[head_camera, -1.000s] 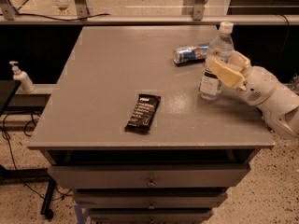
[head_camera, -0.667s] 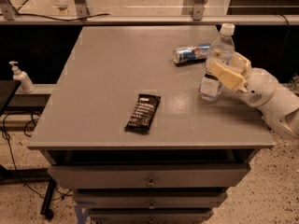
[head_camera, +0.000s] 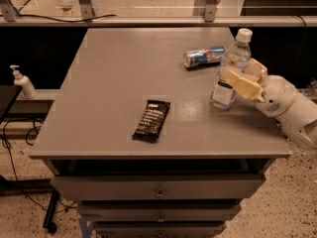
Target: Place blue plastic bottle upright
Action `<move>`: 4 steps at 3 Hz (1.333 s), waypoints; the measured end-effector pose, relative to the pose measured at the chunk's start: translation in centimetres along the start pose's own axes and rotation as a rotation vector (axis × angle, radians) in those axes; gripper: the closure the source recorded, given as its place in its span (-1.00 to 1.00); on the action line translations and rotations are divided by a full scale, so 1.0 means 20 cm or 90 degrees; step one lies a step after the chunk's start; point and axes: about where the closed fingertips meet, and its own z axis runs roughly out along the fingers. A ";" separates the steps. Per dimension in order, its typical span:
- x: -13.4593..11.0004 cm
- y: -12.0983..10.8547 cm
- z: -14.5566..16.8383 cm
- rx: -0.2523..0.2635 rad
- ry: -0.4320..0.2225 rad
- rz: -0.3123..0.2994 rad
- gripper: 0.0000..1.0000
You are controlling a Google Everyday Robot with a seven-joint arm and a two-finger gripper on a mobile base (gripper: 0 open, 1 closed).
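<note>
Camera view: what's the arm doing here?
The gripper, at the right side of the table, is opening around the blue plastic bottle. The bottle stands nearly upright with its base on the tabletop. A drink can lies on its side just behind it, and a dark snack bar lies nearer the front. The bottle is being released.

Clear, glossy plastic forms the blue plastic bottle (head_camera: 233, 58), and its cap is matt white. The gripper (head_camera: 238, 76), against the bottle's right side, is smooth tan plastic. The table (head_camera: 124, 73) top is smooth grey with a faint sheen, the can (head_camera: 203, 57) shiny metal, the wrapper (head_camera: 151, 120) glossy dark film.
</note>
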 end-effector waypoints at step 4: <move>-0.08 0.03 -0.01 -0.022 0.012 -0.014 -1.00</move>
